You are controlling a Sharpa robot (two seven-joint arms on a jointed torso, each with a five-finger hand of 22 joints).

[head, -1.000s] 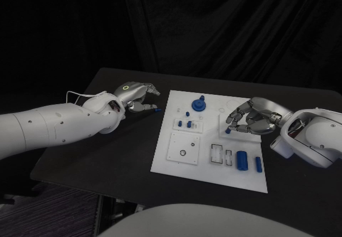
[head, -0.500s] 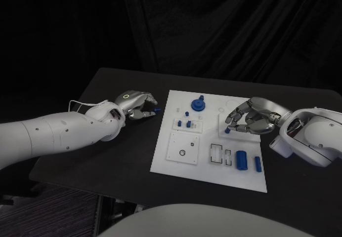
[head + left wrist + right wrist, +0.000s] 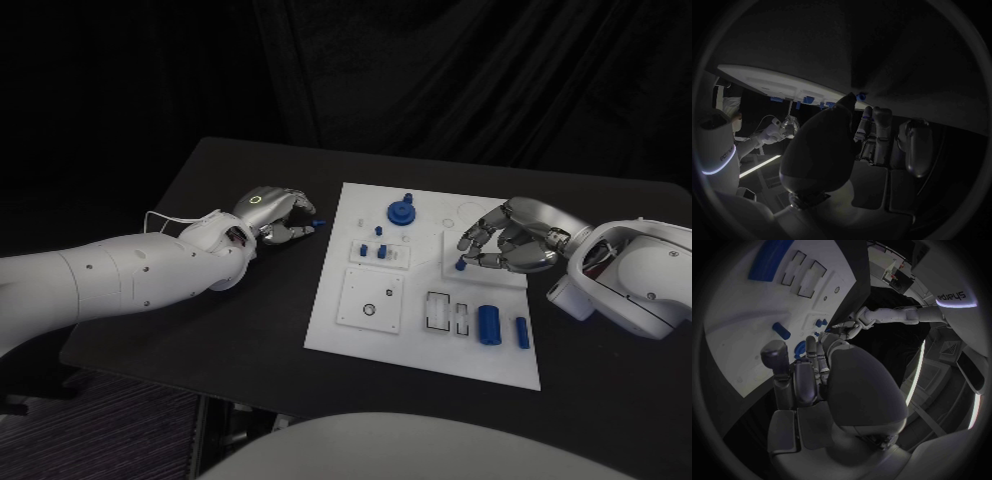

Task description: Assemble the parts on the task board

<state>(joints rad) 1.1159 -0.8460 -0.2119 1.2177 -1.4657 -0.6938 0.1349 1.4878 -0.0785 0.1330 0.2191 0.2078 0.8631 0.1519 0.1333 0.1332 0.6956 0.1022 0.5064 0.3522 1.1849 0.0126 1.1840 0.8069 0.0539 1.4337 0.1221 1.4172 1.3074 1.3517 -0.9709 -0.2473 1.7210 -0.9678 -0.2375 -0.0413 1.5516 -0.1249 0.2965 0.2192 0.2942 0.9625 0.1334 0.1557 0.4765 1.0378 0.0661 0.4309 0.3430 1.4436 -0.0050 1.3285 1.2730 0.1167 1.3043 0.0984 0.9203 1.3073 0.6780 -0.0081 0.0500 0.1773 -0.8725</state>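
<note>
The left hand's (image 3: 277,213) fingers (image 3: 300,228) are curled, reaching for a small blue plastic part (image 3: 317,222) just off the white task board's (image 3: 418,340) left edge, on the black worktop (image 3: 202,300); the right hand (image 3: 508,240) hovers empty over the board, where another blue peg (image 3: 460,265) stands; each part should come down upright, releasing only once seated.

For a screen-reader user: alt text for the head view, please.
Two white robot arms flank a white task board on a black table; the left hand reaches for a small blue part beside it, the right hand hovers empty over it.
</note>
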